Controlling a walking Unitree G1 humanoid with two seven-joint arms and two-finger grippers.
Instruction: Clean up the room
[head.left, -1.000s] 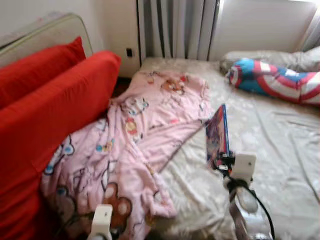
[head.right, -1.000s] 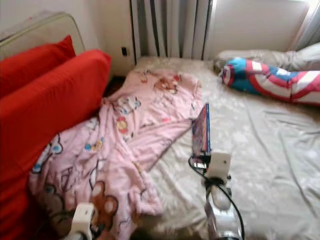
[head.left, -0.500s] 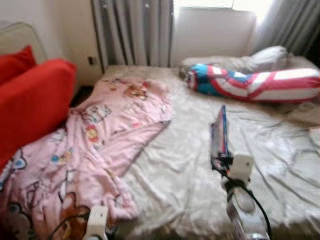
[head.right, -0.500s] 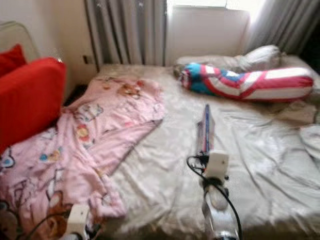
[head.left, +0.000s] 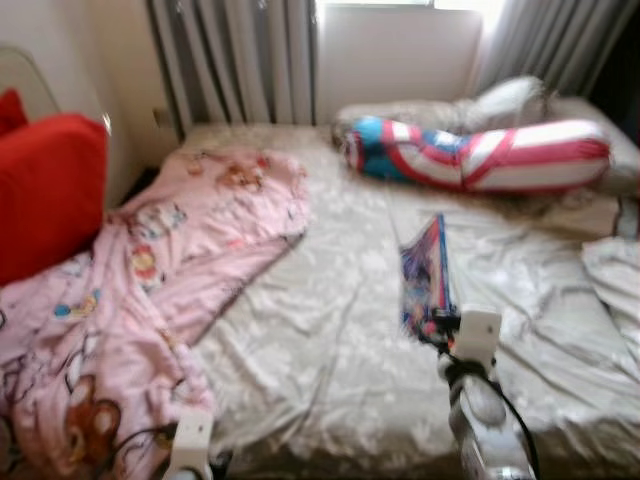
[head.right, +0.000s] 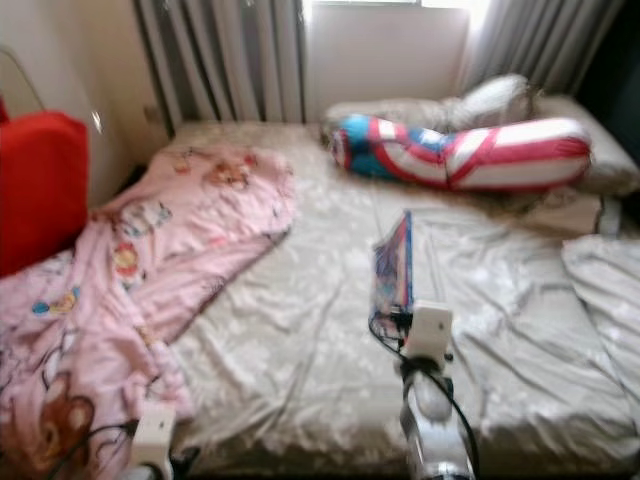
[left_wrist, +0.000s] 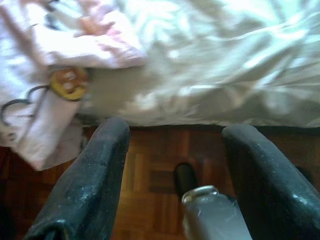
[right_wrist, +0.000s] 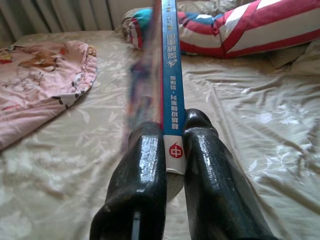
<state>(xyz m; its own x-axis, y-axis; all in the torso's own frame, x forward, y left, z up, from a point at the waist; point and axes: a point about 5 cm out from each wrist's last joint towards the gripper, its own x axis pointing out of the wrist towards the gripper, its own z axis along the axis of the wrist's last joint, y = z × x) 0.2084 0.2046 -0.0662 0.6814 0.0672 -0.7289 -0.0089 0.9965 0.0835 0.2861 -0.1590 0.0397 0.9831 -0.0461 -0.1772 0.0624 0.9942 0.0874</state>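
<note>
My right gripper (right_wrist: 172, 137) is shut on a thin book (head.left: 425, 275) with a blue spine (right_wrist: 170, 75), holding it upright on edge above the beige bed sheet (head.left: 330, 300). In the right wrist view the book stands clamped between both black fingers (right_wrist: 142, 170). My left gripper (left_wrist: 172, 165) is open and hangs low at the near edge of the bed, over the wooden floor (left_wrist: 150, 170). A pink cartoon blanket (head.left: 130, 300) lies crumpled over the bed's left part.
A long red, white and blue bolster (head.left: 480, 155) lies across the head of the bed by a grey pillow (head.left: 500, 100). A red cushion (head.left: 45, 190) stands at the left. Grey curtains (head.left: 240, 60) and a white wall are behind. A rumpled sheet (head.left: 615, 275) lies at the right.
The camera has turned right: the red cushions slid toward the left edge and the bolster came fully into view. My right gripper still holds the book upright.
</note>
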